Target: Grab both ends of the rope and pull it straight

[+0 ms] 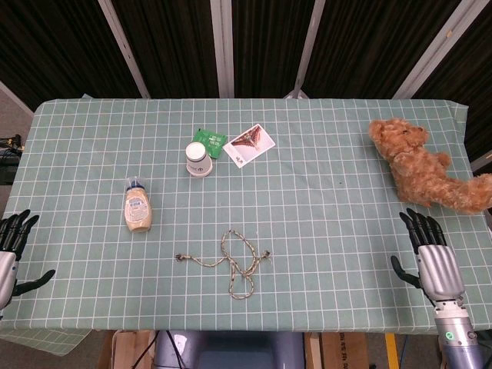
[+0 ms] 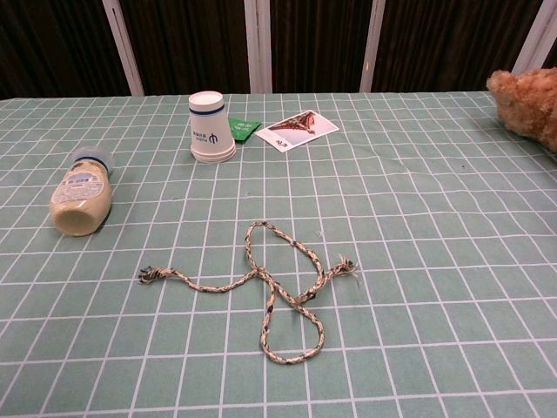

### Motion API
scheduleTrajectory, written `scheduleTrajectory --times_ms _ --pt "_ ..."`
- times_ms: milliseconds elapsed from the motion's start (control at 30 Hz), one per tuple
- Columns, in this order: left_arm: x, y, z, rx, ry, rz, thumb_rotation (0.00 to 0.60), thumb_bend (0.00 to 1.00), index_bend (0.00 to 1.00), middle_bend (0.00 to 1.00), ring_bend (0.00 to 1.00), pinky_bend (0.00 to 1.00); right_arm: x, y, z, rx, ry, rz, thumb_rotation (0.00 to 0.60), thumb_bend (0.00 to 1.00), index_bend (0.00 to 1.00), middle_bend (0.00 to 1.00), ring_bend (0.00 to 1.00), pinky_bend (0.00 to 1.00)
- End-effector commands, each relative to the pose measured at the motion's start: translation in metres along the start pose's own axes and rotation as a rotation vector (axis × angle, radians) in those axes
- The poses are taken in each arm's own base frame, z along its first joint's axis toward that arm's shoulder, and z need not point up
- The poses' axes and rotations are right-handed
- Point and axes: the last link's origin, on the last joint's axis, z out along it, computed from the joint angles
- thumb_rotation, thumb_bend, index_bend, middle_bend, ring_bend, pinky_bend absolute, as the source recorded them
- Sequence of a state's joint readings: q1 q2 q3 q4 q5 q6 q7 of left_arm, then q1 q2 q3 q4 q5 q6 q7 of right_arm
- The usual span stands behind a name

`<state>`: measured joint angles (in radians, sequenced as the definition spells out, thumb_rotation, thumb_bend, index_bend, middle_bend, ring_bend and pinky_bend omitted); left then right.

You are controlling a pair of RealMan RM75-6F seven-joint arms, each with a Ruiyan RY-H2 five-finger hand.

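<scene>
Braided rope (image 1: 233, 263) lying looped mid-surface (image 1: 330, 231), frayed ends left and right. Left robot hand (image 1: 11, 244) and right robot hand (image 1: 432, 257) spread wide, empty, well apart from it. Best to reach each nearest end, pinching behind the fray.

The head view looks steeply down on the whole worktop (image 1: 323, 192) from high up; the chest view sits low and close, facing forward. Both share the rope (image 1: 231, 264) (image 2: 270, 283).

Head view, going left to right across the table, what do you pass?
Left hand → bottle → paper cup → rope → teddy bear, with the right hand below it.
</scene>
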<state>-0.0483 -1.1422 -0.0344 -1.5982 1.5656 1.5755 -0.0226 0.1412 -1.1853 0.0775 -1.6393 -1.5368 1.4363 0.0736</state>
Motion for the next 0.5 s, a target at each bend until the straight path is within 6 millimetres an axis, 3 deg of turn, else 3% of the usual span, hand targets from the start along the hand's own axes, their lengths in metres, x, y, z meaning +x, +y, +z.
scheduleTrajectory --times_ms 33,200,500 --pt "-0.001 0.001 0.000 -0.003 -0.003 0.001 0.600 0.01 0.03 0.00 0.00 0.00 -0.004 -0.014 0.005 0.073 -0.032 0.042 0.600 0.40 0.18 0.05 0.00 0.00" --pt "-0.001 0.001 0.001 -0.004 0.001 0.003 0.600 0.01 0.03 0.00 0.00 0.00 -0.015 -0.036 0.015 0.150 -0.110 0.081 0.600 0.40 0.29 0.13 0.00 0.00" --pt "-0.002 0.002 0.002 -0.008 -0.005 0.005 0.600 0.01 0.03 0.00 0.00 0.00 -0.060 -0.099 0.033 0.273 -0.250 0.175 0.600 0.40 0.39 0.17 0.00 0.00"
